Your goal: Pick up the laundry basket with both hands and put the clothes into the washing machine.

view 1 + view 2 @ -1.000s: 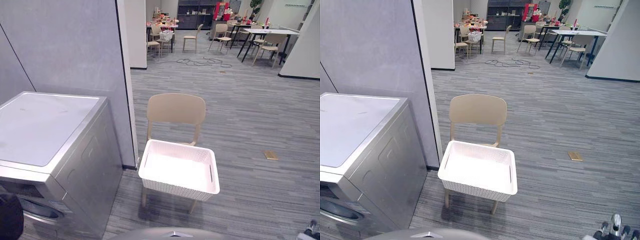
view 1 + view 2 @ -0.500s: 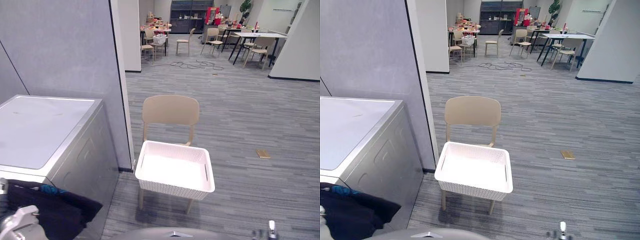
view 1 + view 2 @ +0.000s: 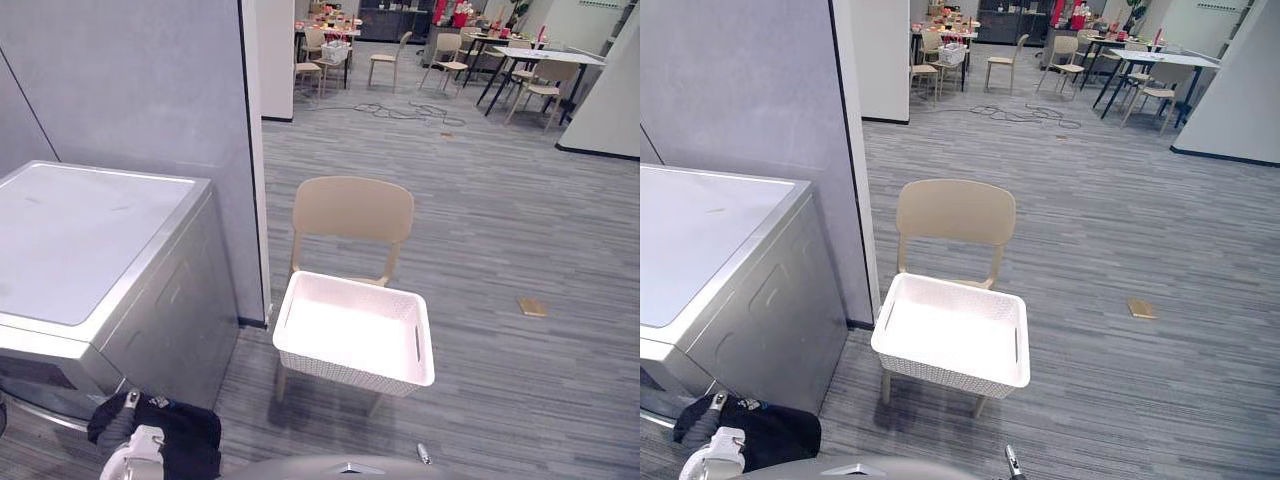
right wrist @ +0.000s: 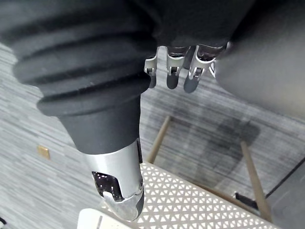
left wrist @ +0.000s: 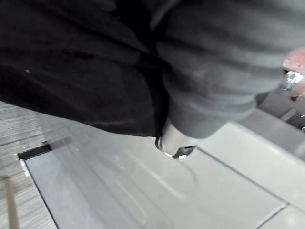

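Note:
A white laundry basket (image 3: 355,335) rests on the seat of a beige chair (image 3: 352,212) and its inside looks bare. To its left stands the grey washing machine (image 3: 90,240). Low in front of the machine, my left hand (image 3: 137,457) holds a bundle of dark clothes (image 3: 170,432). In the left wrist view the dark clothes (image 5: 81,71) drape over the hand, with the thumb (image 5: 174,145) poking out against the machine's panel. My right hand (image 4: 176,67) hangs on the near side of the basket with relaxed fingers and holds nothing; one fingertip (image 3: 423,453) shows at the bottom edge.
A grey partition wall (image 3: 140,90) rises behind the machine. Grey carpet stretches to the right, with a small tan object (image 3: 532,307) lying on it. Far back stand tables and chairs (image 3: 520,75), and a cable (image 3: 400,110) lies on the floor.
The view has shifted. The dark clothes, spread wide at the lower left half a second ago, now hang as a smaller bundle lower in front of the machine. The right fingertip shows further left.

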